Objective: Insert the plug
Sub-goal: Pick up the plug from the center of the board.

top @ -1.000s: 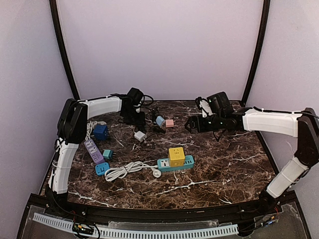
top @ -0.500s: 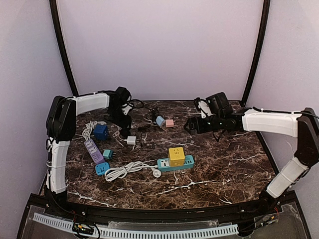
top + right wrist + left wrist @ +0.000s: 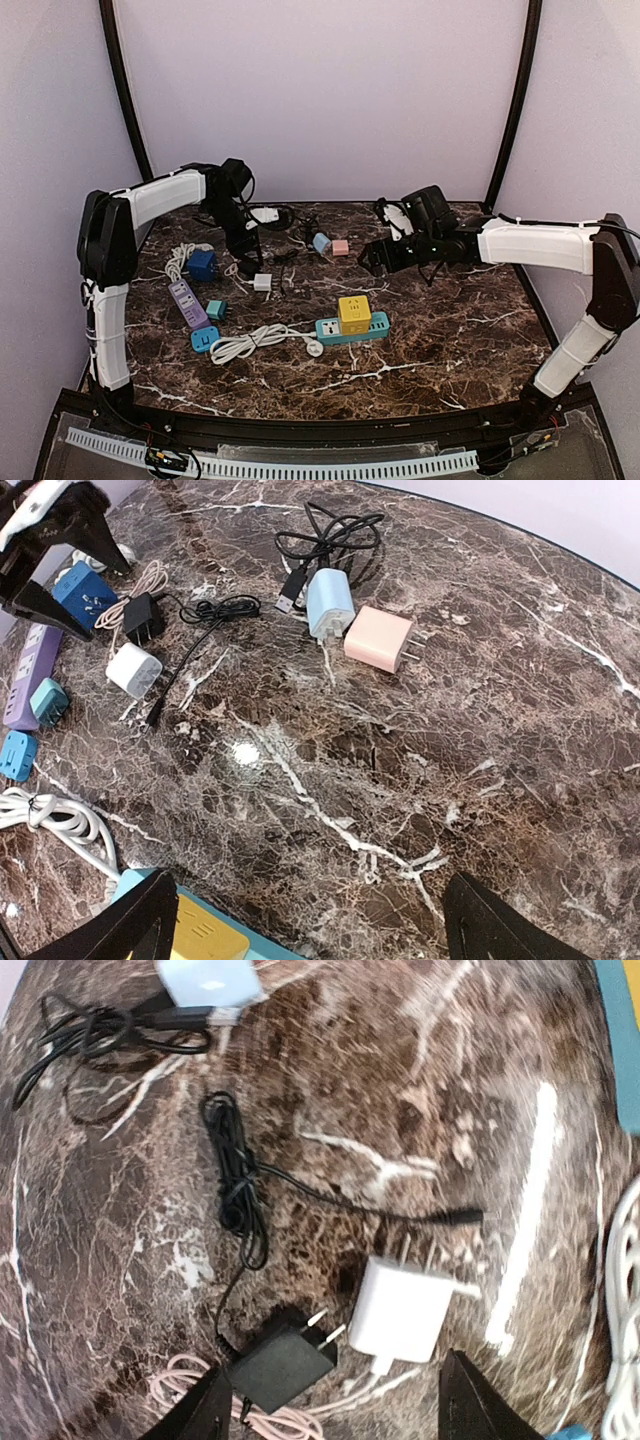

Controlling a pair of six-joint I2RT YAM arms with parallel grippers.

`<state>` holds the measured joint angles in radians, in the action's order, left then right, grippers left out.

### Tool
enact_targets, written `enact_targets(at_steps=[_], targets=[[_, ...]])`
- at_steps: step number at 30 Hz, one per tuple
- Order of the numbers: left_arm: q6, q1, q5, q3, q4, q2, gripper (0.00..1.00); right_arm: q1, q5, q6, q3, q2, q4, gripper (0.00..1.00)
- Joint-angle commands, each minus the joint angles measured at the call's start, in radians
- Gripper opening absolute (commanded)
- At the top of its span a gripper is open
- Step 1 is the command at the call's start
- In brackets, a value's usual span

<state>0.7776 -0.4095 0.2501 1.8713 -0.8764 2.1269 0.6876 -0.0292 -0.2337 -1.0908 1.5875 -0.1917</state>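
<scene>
A white plug (image 3: 400,1310) lies on the marble, prongs pointing away, beside a black plug (image 3: 285,1360). My left gripper (image 3: 335,1422) hovers above them, open, with nothing between its fingers (image 3: 200,1415). From above, the left gripper (image 3: 246,246) sits just behind the white plug (image 3: 262,282). The teal power strip (image 3: 352,329) carries a yellow cube adapter (image 3: 353,312). My right gripper (image 3: 375,256) is open over bare marble behind the strip. In its wrist view the right gripper (image 3: 320,932) has the yellow cube (image 3: 205,942) at its left finger.
A light blue plug (image 3: 321,242) and a pink plug (image 3: 340,247) lie at the back centre with black cables (image 3: 330,525). On the left are a blue adapter (image 3: 202,265), a purple strip (image 3: 187,303), two small teal and blue adapters and a coiled white cable (image 3: 255,342).
The left arm swung left and its jaws widened. The white plug now lies further left and nearer. The right gripper edged slightly left.
</scene>
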Motion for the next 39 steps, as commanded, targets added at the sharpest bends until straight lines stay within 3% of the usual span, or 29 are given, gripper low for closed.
enact_targets(at_steps=[1, 3, 7, 12, 22, 27, 30, 32, 39], targets=[[0.702, 0.036, 0.028, -0.003, -0.219, -0.046, 0.62, 0.019, -0.016, 0.036, -0.037, 0.003, -0.01, 0.92], [0.923, 0.041, -0.018, 0.003, -0.306, -0.041, 0.66, 0.027, -0.023, 0.044, -0.044, 0.006, -0.013, 0.92], [1.061, 0.043, -0.079, 0.027, -0.189, 0.005, 0.67, 0.041, -0.013, 0.05, -0.057, 0.016, -0.021, 0.92], [1.103, 0.046, -0.07, 0.099, -0.135, 0.099, 0.61, 0.061, -0.01, 0.053, -0.07, 0.022, -0.037, 0.92], [1.115, 0.045, -0.08, 0.095, -0.096, 0.178, 0.52, 0.07, -0.022, 0.051, -0.065, 0.029, -0.043, 0.93], [1.134, 0.037, -0.119, 0.074, -0.116, 0.196, 0.39, 0.077, -0.04, 0.056, -0.087, 0.043, -0.044, 0.92], [1.136, 0.035, -0.13, 0.079, -0.159, 0.191, 0.06, 0.081, -0.038, 0.055, -0.091, 0.035, -0.045, 0.93], [1.12, 0.035, -0.132, 0.081, -0.156, 0.171, 0.01, 0.081, -0.032, 0.055, -0.091, 0.024, -0.046, 0.92], [0.994, 0.022, -0.104, 0.083, -0.039, -0.032, 0.0, 0.079, 0.026, 0.02, -0.139, -0.055, -0.066, 0.94]])
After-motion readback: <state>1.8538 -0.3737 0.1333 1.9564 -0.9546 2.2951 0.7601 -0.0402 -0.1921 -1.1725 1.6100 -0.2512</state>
